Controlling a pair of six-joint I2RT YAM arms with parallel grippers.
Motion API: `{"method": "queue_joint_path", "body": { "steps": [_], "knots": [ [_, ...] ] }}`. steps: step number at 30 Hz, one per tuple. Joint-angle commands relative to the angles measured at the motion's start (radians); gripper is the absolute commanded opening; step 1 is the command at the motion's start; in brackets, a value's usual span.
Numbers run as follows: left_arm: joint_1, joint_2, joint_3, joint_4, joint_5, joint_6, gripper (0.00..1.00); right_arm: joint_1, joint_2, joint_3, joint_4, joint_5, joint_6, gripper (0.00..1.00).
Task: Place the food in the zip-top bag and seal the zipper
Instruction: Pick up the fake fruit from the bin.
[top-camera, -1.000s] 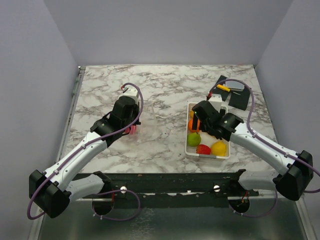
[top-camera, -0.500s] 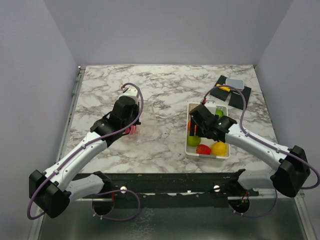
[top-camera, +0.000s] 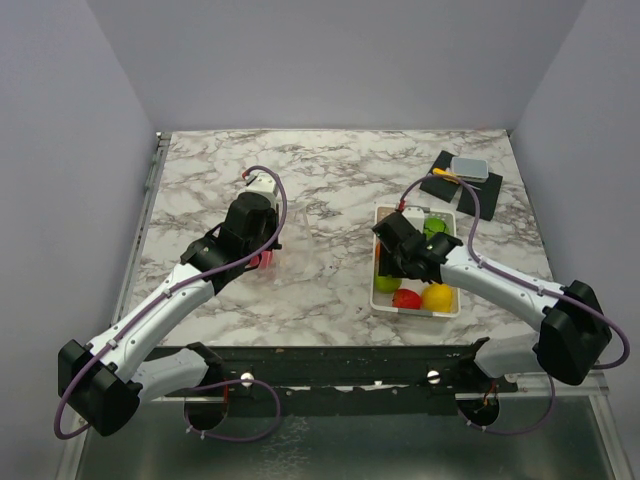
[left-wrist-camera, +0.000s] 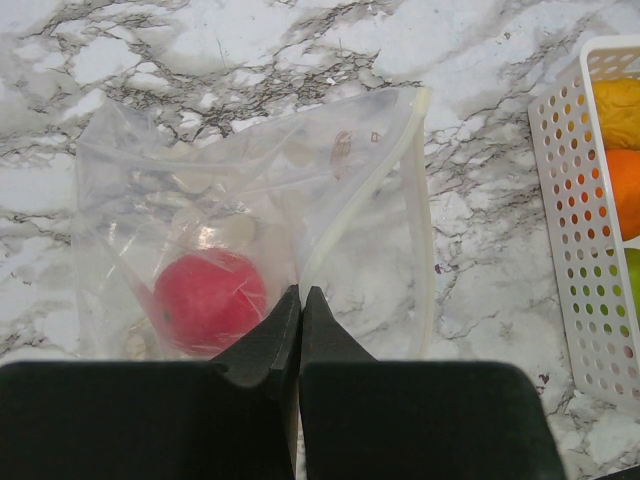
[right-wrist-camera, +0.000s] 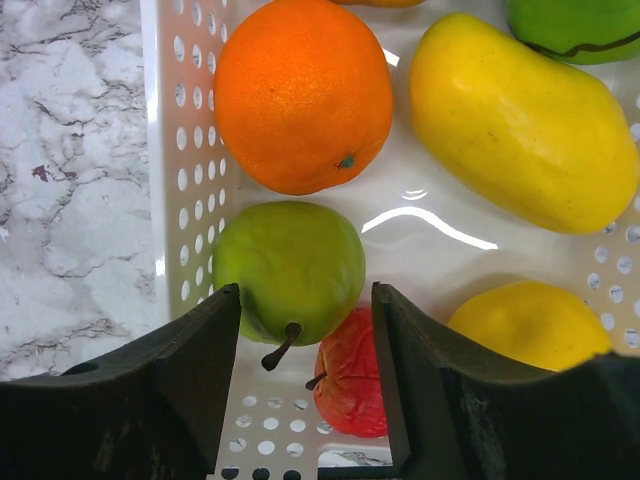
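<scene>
Top external view: the grey-veined white marble table is seen whole, with the two arms reached out over it, well apart. On its right half a white slotted plastic basket is covered in part by the right gripper. The clear crinkly zip-top bag is shown plainly only by the left wrist view. It is held up over the marble near the basket, and from above little but a red glint is seen under the arm.

In the right wrist view the basket's contents are made out:
- a long yellow toy fruit
- a toy orange
- a green toy apple
- a small red toy fruit

The right jaws are spread wide on either side of the apple, and nothing is gripped.

A round red toy fruit is enclosed in the bag. The left gripper is closed tight, pinched on the pale zipper strip at the open mouth.
</scene>
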Motion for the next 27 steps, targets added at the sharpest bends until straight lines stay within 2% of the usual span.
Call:
{"method": "queue_joint_path", "body": {
  "steps": [1, 6, 12, 16, 27],
  "knots": [
    [0.0, -0.004, -0.012, 0.015, -0.009, 0.005, 0.0, -0.006, 0.021, -0.017, 0.017, -0.007, 0.004, 0.58],
    [0.0, -0.003, -0.012, 0.015, -0.007, 0.006, 0.0, -0.006, 0.02, -0.019, 0.018, -0.004, 0.004, 0.47],
    [0.0, -0.003, -0.012, 0.015, -0.008, 0.005, 0.0, -0.007, 0.018, -0.012, 0.012, -0.011, -0.002, 0.16],
    [0.0, -0.001, -0.012, 0.015, -0.006, 0.005, 0.0, -0.006, 0.011, 0.001, -0.011, 0.004, -0.008, 0.01],
    [0.0, -0.002, -0.011, 0.015, -0.005, 0.004, 0.0, -0.007, -0.073, 0.079, -0.107, 0.065, -0.024, 0.01]
  ]
}}
